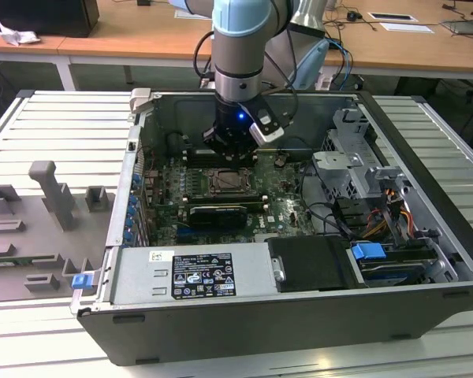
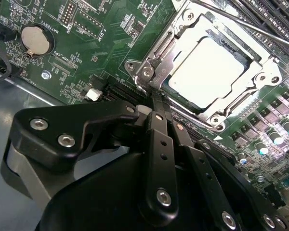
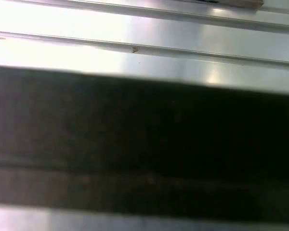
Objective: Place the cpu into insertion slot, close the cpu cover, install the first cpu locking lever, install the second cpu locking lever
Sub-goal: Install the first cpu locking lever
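Note:
The cpu (image 2: 207,72), a pale silver square, sits in the insertion slot (image 2: 216,121) on the green motherboard (image 2: 86,43). The cpu cover (image 2: 183,31), a silvery frame, lies flat down over it, so the chip shows through its window. A thin metal lever rod (image 2: 241,21) runs along one side of the socket. My gripper (image 2: 154,96) has its black fingers drawn together, with the tips right at the socket's hinge edge (image 2: 151,72). In the exterior view the gripper (image 1: 232,156) hangs just above the socket (image 1: 229,183) inside the open case.
A long black card (image 1: 217,214) lies in front of the socket. A drive cage (image 1: 355,165) with cables fills the case at the exterior view's right, and the power supply (image 1: 193,276) sits in front. Grey fixtures (image 1: 55,197) stand on the table at the exterior view's left.

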You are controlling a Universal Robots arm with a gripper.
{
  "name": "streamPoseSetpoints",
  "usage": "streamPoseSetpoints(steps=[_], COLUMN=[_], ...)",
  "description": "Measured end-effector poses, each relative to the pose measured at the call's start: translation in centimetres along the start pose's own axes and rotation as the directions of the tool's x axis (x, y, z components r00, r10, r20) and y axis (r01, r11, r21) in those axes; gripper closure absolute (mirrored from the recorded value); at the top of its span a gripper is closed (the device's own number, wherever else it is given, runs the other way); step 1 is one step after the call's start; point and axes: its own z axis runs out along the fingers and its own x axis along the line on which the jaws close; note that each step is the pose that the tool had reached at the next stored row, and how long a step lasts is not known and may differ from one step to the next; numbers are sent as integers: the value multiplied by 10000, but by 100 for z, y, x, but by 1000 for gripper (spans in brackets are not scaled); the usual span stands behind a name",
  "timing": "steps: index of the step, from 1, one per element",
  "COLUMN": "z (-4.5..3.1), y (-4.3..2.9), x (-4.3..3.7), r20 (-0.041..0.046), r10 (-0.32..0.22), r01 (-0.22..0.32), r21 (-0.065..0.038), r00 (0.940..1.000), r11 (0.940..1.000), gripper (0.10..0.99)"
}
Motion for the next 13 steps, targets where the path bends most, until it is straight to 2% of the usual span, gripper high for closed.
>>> streamPoseSetpoints(steps=[3, 4, 13], z=[-72, -150, -162], y=[5, 9, -62], x=[-4, -8, -2], r20=[0, 0, -1], r10=[1, 0, 0], r01=[-1, 0, 0], r21=[0, 1, 0], r00=[10000, 10000, 10000], r11=[10000, 10000, 10000], gripper=[980, 980, 980])
